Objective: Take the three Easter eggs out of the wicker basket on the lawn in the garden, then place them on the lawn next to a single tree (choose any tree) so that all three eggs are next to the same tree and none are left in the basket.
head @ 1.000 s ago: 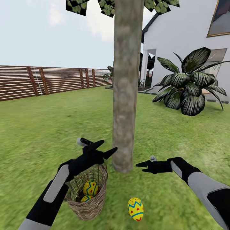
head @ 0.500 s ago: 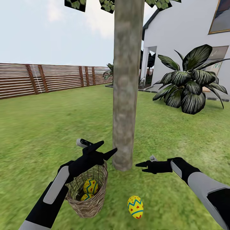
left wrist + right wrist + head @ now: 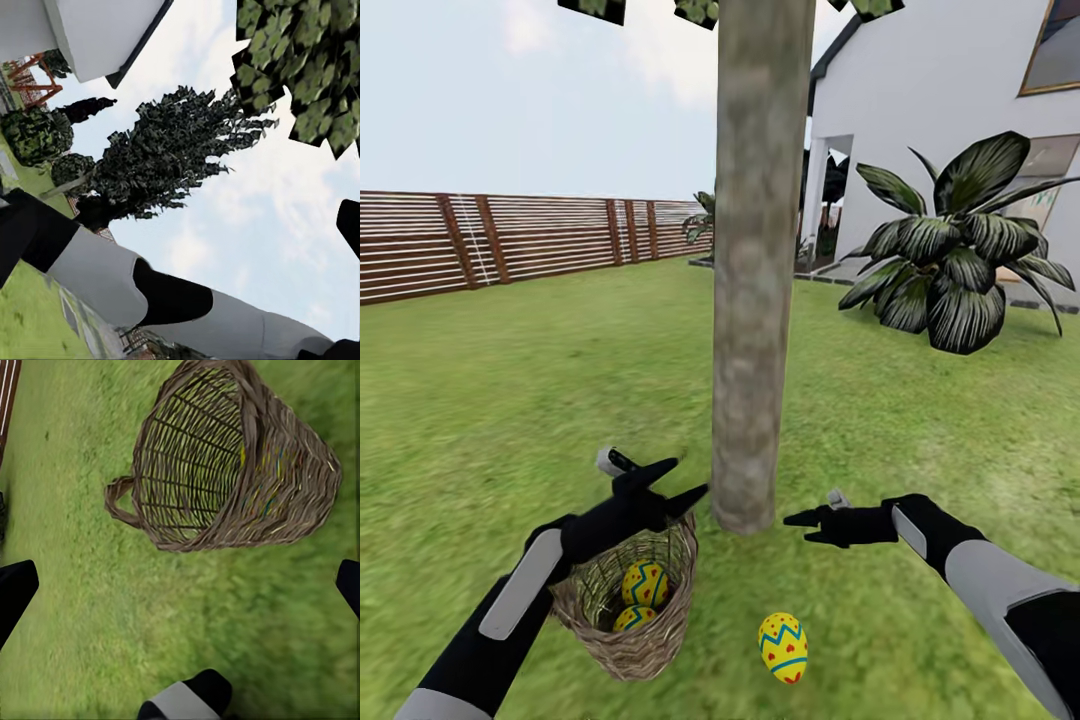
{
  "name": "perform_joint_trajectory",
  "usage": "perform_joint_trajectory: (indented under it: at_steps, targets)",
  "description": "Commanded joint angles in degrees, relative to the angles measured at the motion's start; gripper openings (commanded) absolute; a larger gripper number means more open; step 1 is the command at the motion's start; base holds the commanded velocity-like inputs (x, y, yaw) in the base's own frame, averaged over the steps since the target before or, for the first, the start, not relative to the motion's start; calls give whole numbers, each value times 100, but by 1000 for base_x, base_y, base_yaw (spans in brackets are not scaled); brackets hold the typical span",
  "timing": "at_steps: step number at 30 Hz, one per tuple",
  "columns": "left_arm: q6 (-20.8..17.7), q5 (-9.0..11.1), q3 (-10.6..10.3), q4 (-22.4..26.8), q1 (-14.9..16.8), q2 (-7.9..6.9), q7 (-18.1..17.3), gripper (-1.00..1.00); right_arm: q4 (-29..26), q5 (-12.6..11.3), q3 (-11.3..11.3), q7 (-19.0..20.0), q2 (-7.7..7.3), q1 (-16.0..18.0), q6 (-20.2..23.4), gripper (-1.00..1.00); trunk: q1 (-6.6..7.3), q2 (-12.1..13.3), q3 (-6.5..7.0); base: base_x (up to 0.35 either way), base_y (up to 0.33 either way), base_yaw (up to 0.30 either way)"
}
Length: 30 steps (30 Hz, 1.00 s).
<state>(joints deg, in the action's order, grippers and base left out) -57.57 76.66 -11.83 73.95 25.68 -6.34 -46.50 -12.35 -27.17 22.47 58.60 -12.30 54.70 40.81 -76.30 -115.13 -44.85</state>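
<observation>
Two Easter eggs (image 3: 643,585) lie in the wicker basket (image 3: 630,640) at lower left, a third egg (image 3: 783,647) on the lawn (image 3: 510,400) near the tree (image 3: 755,300). The left gripper (image 3: 665,482), fingers spread and empty above the rim, could tip the basket reaching in. The right gripper (image 3: 805,520) hangs released; the lower basket egg is half hidden.

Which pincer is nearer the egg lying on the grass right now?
Right. The right pincer hangs open just above the egg on the lawn, slightly tree-side. The left pincer is over the wicker basket's rim, farther off.
</observation>
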Motion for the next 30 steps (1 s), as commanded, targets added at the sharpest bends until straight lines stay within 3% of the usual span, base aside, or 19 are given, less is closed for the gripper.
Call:
perform_joint_trajectory:
  at_steps: [1, 8, 12, 16, 26, 30]
  targets:
    - [-16, 11, -10, -72, 2, -45, -12, 100, -4, -35, 29, -13, 11, -4, 31, 100, 24, 39, 4, 0, 0, 0]
    - [9, -14, 2, -663, 5, -178, 6, 100, -20, -34, 30, -515, 356, -28, -121, 100, 177, 320, 66, 0, 0, 0]
    - [10, -6, 13, -681, 2, -432, 1, 100, -25, -31, 30, -1251, 574, -29, -324, 100, 265, 480, 102, 0, 0, 0]
    - [9, 5, 20, -657, 6, -604, -7, 100, -29, -26, 32, -1662, 626, -29, -358, 100, 353, 640, 137, 0, 0, 0]
    - [1, -2, 54, -680, 7, -670, -10, 100, -110, -25, 37, -1671, 629, -29, -297, 100, 573, 1042, 226, 0, 0, 0]
    - [1, 10, 57, -659, 7, -804, -27, 100, -117, -25, 38, -1668, 631, -29, -294, 100, 661, 1202, 262, 0, 0, 0]
